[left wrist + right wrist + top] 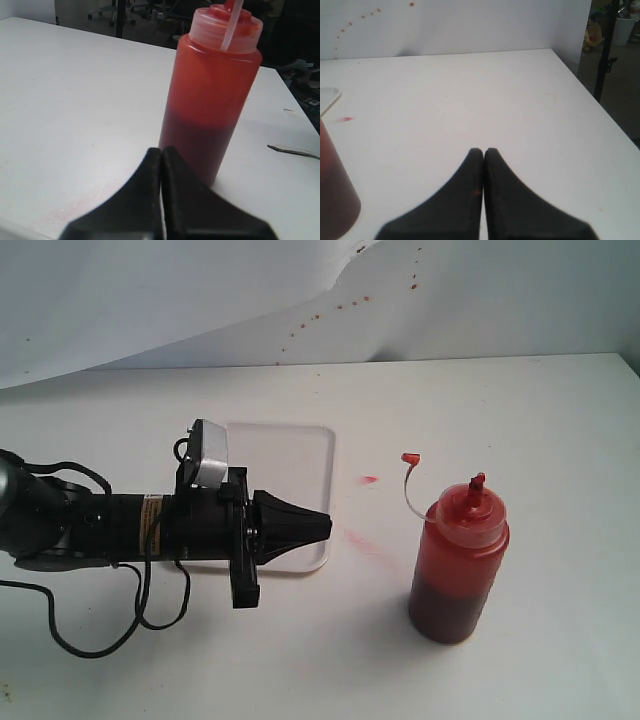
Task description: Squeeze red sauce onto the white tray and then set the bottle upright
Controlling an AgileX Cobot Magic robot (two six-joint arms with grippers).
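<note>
The bottle (458, 560) stands upright on the bench (560, 410), beside the white tray (290, 450). The red sauce (445, 612) fills its lower part. The left tool (325, 528) points at the bottle, tips pressed together, holding nothing. The right tool (483, 152), near the bottle, is pinched together and empty too. I think grabbing comes next: spread the left tool wide first, then close gently on the bottle's middle so it doesn't tip.

The tray (290, 455) lies on the table (560, 440), left of centre. The bottle (458, 560) stands upright on the table at the tray's four o'clock, apart from it. The left gripper (325, 528) hangs over the tray's near right corner, pointing to three o'clock, toward the bottle.
</note>
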